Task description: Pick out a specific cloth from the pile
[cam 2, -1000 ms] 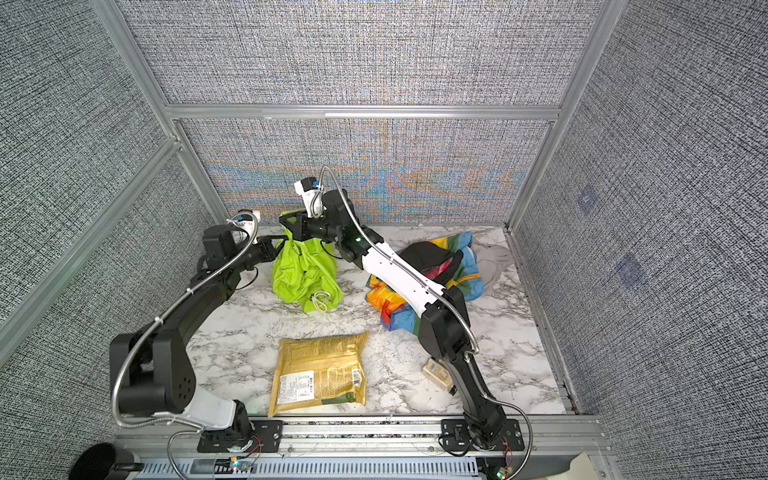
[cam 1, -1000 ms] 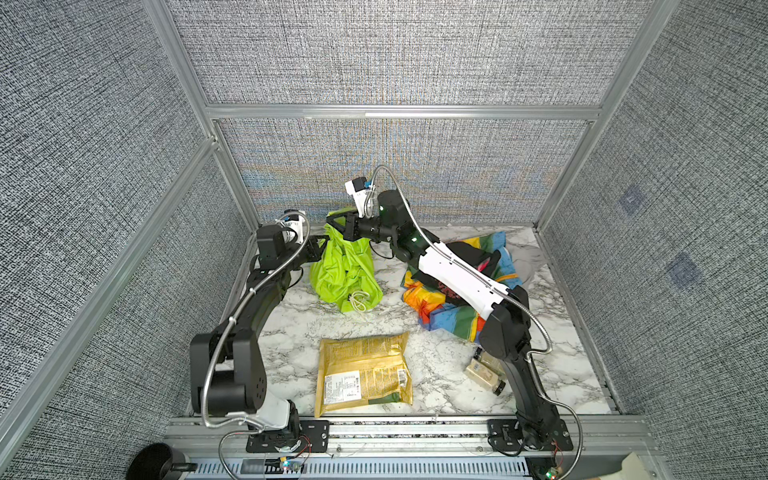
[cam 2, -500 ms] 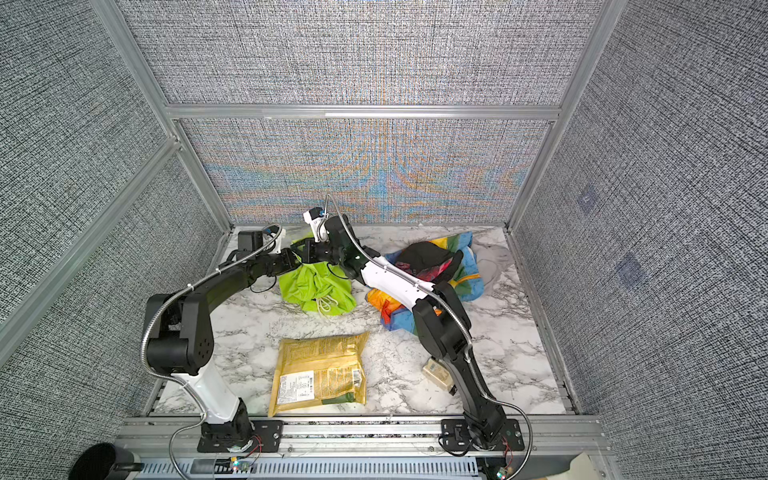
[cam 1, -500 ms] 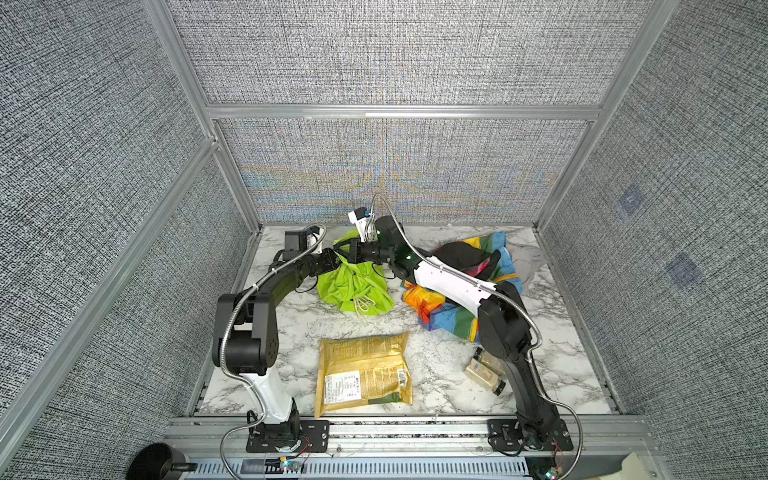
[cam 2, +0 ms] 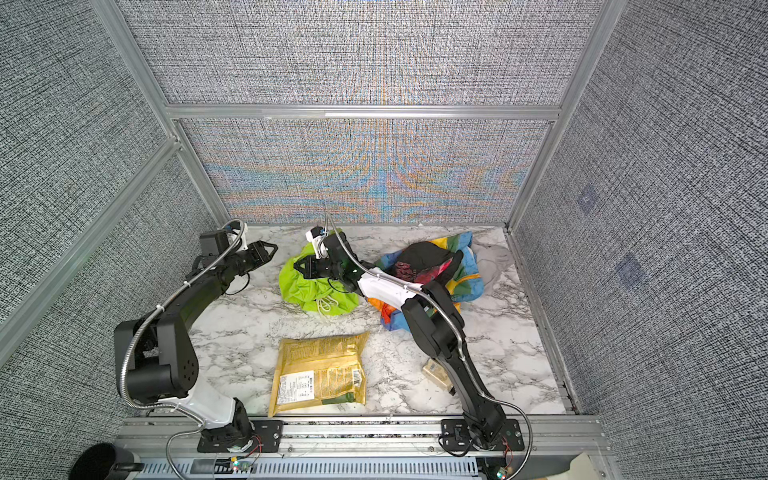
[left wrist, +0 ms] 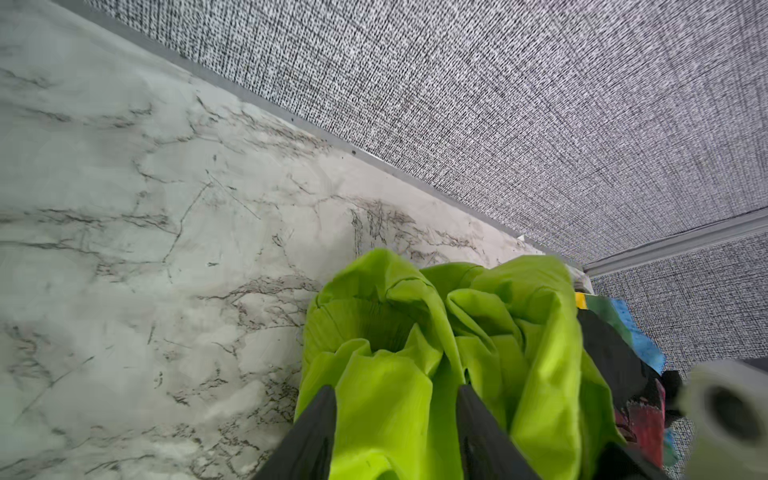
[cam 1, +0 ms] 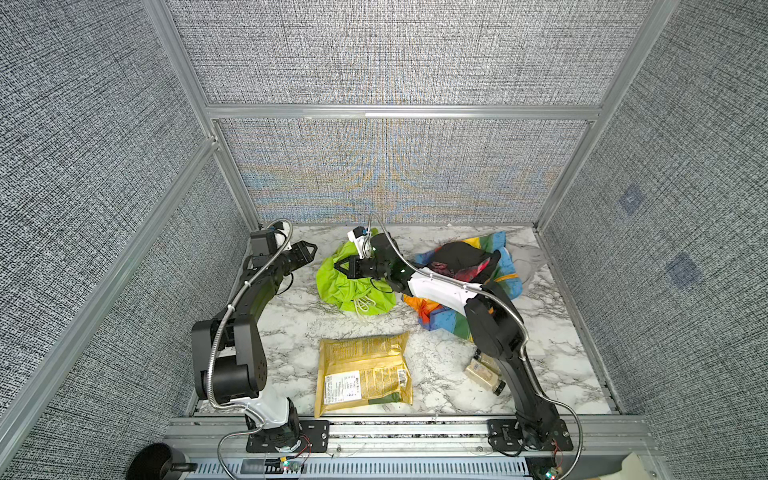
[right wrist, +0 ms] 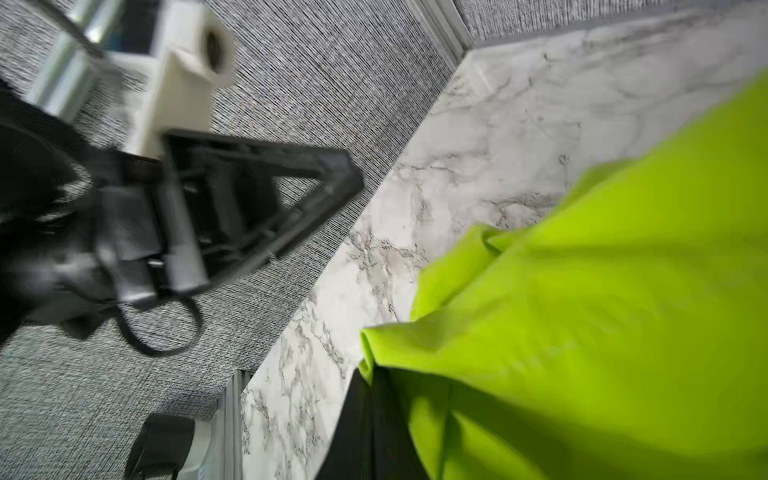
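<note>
Around me stand grey woven-fabric walls (cam 1: 395, 54) in aluminium frames (cam 1: 399, 112). Under me lies a white marble-pattern table (cam 1: 552, 374). The light is bright and even.

cloth (cam 1: 340, 286) left of pile (cam 1: 465, 266) | packet (cam 1: 363, 374) in front of cloth

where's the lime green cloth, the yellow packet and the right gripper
lime green cloth (cam 1: 332, 282), a top view, on its bare left fold
yellow packet (cam 1: 363, 365), a top view, on its middle
right gripper (cam 1: 337, 266), a top view, at its tips on the cloth
</note>
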Controlling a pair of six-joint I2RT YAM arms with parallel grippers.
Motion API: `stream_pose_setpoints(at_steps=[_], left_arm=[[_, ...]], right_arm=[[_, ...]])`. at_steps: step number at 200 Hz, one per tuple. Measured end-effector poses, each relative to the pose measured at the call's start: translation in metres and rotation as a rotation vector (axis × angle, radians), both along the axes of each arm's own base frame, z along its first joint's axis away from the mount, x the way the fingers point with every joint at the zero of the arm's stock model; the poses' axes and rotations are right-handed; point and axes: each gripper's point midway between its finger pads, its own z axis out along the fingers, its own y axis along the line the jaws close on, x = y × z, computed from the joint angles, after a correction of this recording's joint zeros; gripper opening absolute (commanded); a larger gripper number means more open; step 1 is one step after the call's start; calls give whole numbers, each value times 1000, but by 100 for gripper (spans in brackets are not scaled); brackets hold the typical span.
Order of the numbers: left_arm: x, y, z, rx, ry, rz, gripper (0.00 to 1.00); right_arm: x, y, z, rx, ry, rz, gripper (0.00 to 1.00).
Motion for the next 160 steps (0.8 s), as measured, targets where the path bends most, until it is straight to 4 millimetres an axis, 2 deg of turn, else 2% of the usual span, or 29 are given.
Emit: stream_pose_setpoints(at_steps=[27, 51, 64, 73, 91, 106, 129, 144, 160], left_arm=[[0, -4, 6, -13, -32, -24, 50], [-2, -9, 11, -31, -50, -45, 50], [-3, -10, 15, -34, -65, -53, 50], [-3, -11, 17, -37, -74, -58, 50], [-3, -12, 17, -45, -74, -62, 50], [-4, -16, 17, -53, -70, -72, 50], [-4, -24, 14, -63, -64, -90, 50], [-3, -34, 11, -65, -57, -112, 50], [-4, -46, 10, -62, -53, -138, 50]], right_arm=[[-5, 17, -51, -106, 47, -2, 0], [-11, 21, -95, -196, 97, 3, 0], [-10, 18, -109, -237, 111, -14, 0], [-10, 16, -110, -250, 114, -14, 4], [-10, 13, -102, -268, 100, -19, 15], [-13, 10, -83, -268, 80, -10, 25], [-17, 5, -32, -228, 15, -1, 40], [-22, -1, 3, -198, -40, 6, 42], [-30, -12, 28, -193, -86, 6, 42]])
